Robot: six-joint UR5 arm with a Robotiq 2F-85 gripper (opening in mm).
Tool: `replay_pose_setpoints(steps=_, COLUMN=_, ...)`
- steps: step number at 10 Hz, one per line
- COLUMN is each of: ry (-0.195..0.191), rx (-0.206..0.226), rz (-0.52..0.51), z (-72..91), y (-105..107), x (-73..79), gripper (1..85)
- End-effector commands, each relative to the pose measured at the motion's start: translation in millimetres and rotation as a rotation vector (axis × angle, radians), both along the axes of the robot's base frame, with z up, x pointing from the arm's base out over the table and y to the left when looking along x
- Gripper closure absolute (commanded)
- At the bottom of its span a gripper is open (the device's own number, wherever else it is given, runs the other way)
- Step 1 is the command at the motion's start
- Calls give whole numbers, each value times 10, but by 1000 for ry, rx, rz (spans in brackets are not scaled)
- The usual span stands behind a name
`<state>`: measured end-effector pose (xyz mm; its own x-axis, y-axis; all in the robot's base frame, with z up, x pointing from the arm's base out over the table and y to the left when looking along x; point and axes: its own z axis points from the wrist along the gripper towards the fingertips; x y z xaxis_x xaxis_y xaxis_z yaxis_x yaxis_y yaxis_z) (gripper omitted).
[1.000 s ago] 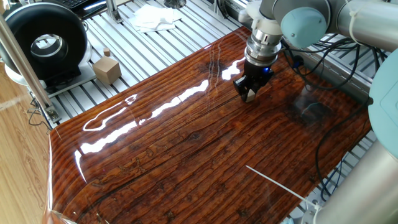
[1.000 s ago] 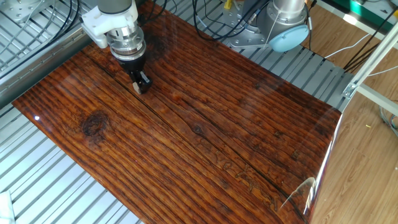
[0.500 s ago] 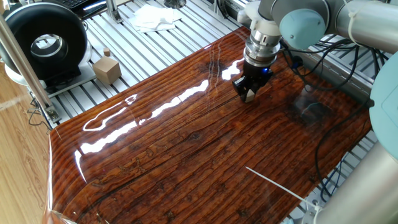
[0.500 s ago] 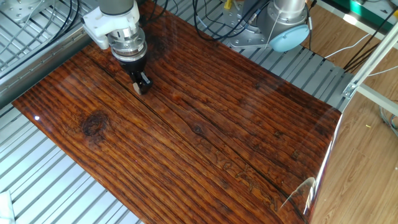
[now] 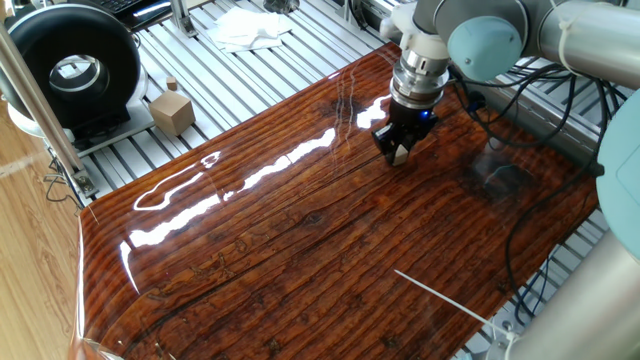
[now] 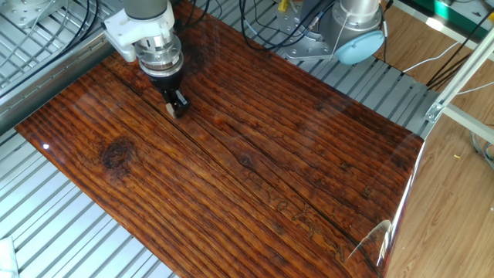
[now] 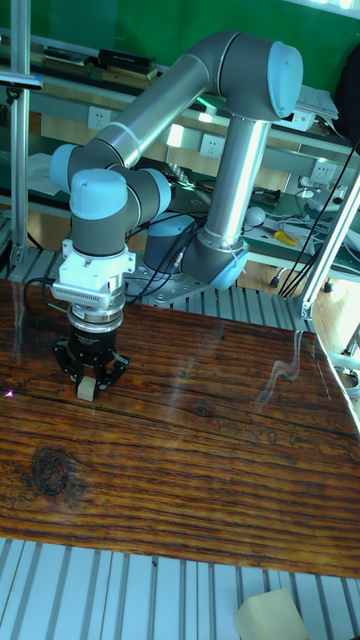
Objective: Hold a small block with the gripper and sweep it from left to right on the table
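Tall fixed view: the gripper (image 7: 88, 381) is seen closed on the small block (image 7: 87, 389), one cube pinched between two black fingers, at left of centre. The block is held low, seemingly touching the table (image 7: 200, 470), so it can be dragged across rather than carried. One larger knobbed cube (image 5: 171, 111) is left apart on the aluminium frame (image 5: 250, 90), upper left.

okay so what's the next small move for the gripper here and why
Probably slide the block rightward along the table, keeping it low. The gripper has its jaws shut on the block near the table's left end in the tall view, with bare board stretching to the right.
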<state>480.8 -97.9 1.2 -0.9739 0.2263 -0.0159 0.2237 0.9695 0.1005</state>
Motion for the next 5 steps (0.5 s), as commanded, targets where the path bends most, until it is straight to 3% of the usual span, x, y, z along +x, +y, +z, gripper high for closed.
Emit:
replay_pose_setpoints(steps=1, ry=-5, rx=13, rz=-11, z=9, y=48, x=8, gripper=847)
replay_pose_setpoints(steps=5, ry=-5, rx=19, rz=-13, z=11, y=63, x=11, gripper=847)
